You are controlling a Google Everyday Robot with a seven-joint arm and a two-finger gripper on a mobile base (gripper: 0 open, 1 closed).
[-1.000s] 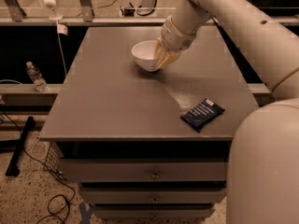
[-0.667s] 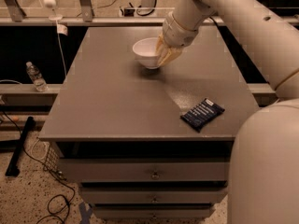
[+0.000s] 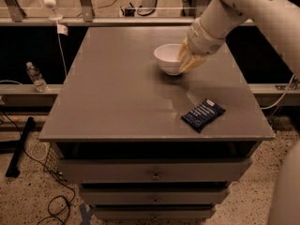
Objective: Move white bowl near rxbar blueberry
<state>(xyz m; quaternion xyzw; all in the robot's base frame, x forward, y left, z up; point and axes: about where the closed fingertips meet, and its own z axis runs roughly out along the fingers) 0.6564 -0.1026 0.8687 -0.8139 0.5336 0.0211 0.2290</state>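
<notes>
Gripper (image 3: 184, 67) over far-right part of tabletop (image 3: 117, 93), fingers (image 3: 186, 60) pinched on right rim of white bowl (image 3: 167, 56). Bowl interior plain white. Dark blue snack bar (image 3: 203, 114) flat near right-near corner, close to near edge, well apart from bowl. Bare tabletop between them; wide bare stretch left of bowl.

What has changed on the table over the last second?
The gripper, clamped on the rim of the white bowl, has carried it rightward in the camera view, closer to the rxbar blueberry. The bar has not moved on the table, and the grip is unchanged.
</notes>
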